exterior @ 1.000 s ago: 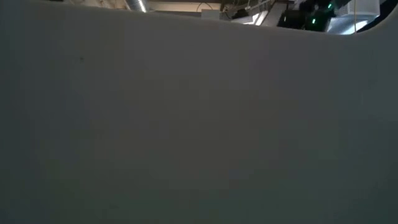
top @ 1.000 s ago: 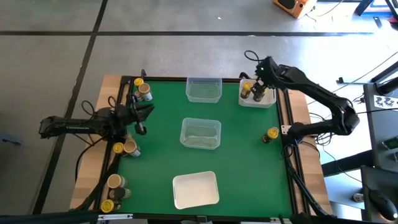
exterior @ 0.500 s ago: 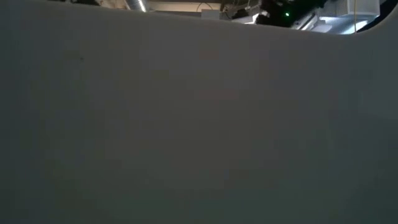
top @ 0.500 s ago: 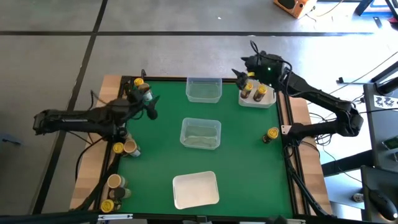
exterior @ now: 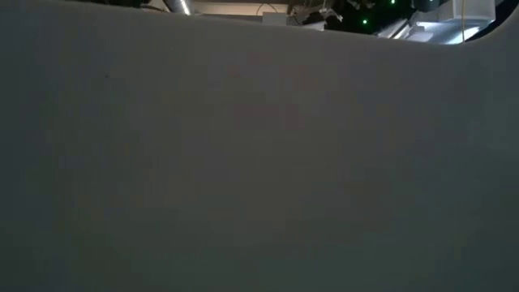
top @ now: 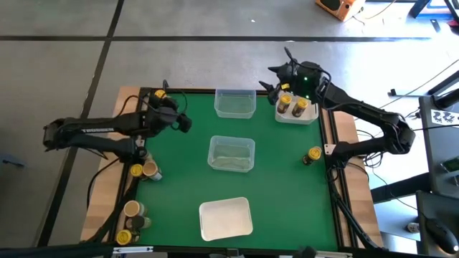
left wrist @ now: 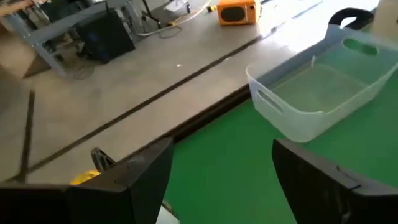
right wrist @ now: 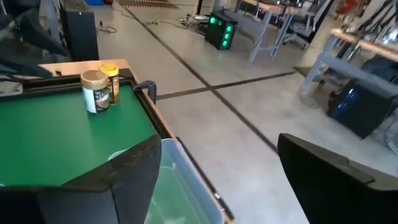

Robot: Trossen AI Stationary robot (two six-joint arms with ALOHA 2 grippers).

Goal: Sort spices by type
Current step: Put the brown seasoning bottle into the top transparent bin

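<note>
Spice jars stand in groups in the high view: a yellow-topped jar [top: 159,94] at the far left corner, with a tan-topped jar [right wrist: 94,91] beside it. Two more jars [top: 143,170] stand at the left edge, three [top: 131,221] at the near left corner, and one yellow-topped jar [top: 313,155] at the right edge. Two jars [top: 292,106] stand upright in the white tray [top: 297,117] at the far right. My left gripper [top: 183,122] hangs open above the mat by the far left jars, nothing between its fingers. My right gripper [top: 269,77] is open and empty, just left of the white tray.
A clear tray [top: 234,102] sits at the far middle, another clear tray [top: 231,153] at the centre, and a white tray [top: 225,218] near the front edge. The low view is filled by a pale surface close to the camera.
My left gripper has sunk a little over the mat's left side, gone toward the far edge and tipped up from pointing down to nearly level. My right gripper has lifted off the white tray with the two jars, moved left and far of it, and tipped up toward level.
</note>
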